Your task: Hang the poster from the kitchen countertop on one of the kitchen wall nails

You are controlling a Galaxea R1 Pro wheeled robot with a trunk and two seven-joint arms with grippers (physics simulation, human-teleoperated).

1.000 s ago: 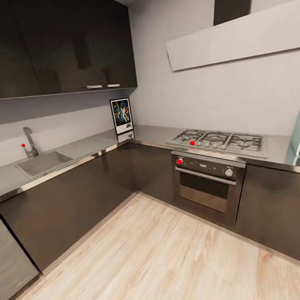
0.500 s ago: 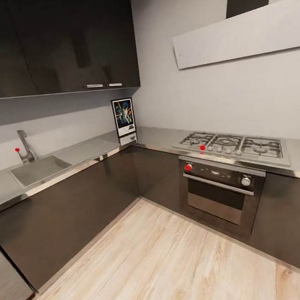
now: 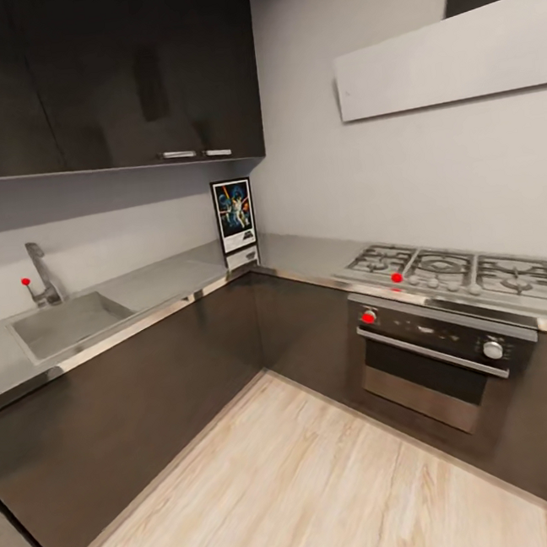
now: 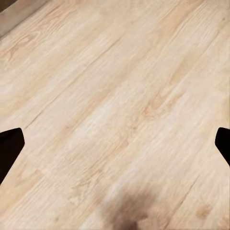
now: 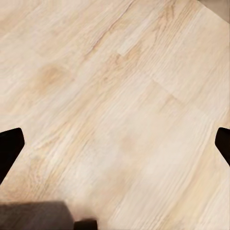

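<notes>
The poster (image 3: 234, 214) stands upright in the far corner of the kitchen countertop (image 3: 306, 257), leaning against the grey wall; its black frame, white border and blue-black artwork show in the head view. Wall nails are too small to make out on the grey walls. In the left wrist view my left gripper (image 4: 115, 146) is open, its dark fingertips (image 4: 9, 148) wide apart over the wooden floor. My right gripper (image 5: 115, 146) is open too, with its fingertips (image 5: 9, 146) spread above the floor and nothing between them. Both are far from the poster.
A sink (image 3: 62, 323) with a faucet (image 3: 44, 274) sits in the left counter run. The gas hob (image 3: 460, 269) and oven (image 3: 440, 356) are on the right. Dark upper cabinets (image 3: 98, 73) hang above the left run, a range hood (image 3: 444, 58) over the hob. Light wooden floor (image 3: 288, 476) lies ahead.
The whole head view has shifted: the camera has moved closer to the corner, and the pale blue appliance at the right edge has left the picture. The poster itself has not moved.
</notes>
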